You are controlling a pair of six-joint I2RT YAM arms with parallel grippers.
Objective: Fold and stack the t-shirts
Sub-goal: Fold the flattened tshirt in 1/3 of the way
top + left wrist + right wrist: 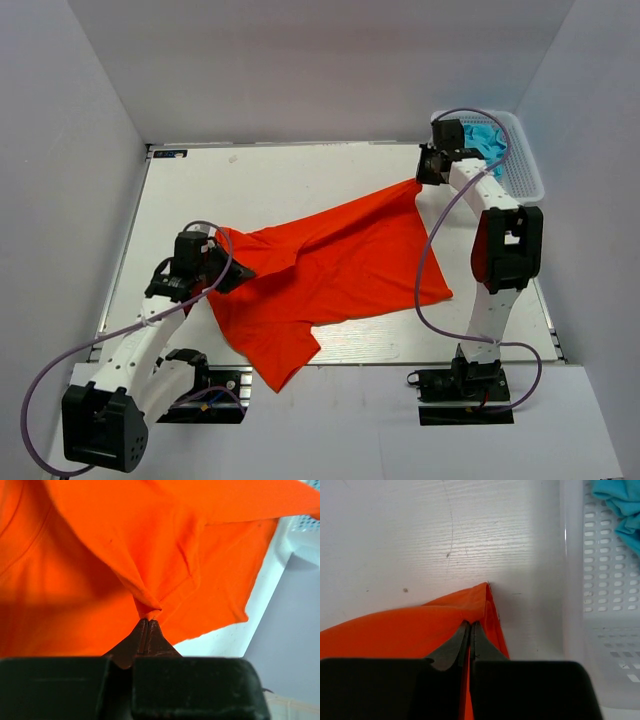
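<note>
An orange t-shirt (330,275) lies spread across the white table, stretched between both arms. My left gripper (238,272) is shut on a pinch of its left edge; the left wrist view shows the cloth (150,570) bunched at the closed tips (148,621). My right gripper (424,172) is shut on the shirt's far right corner, seen in the right wrist view (470,607) with the tips (470,624) closed on it. A blue t-shirt (489,140) lies crumpled in the white basket (525,170) at the back right.
The white basket's perforated wall (602,580) stands just right of my right gripper. Grey walls close in the table on the left, back and right. Bare table (270,185) lies behind the shirt.
</note>
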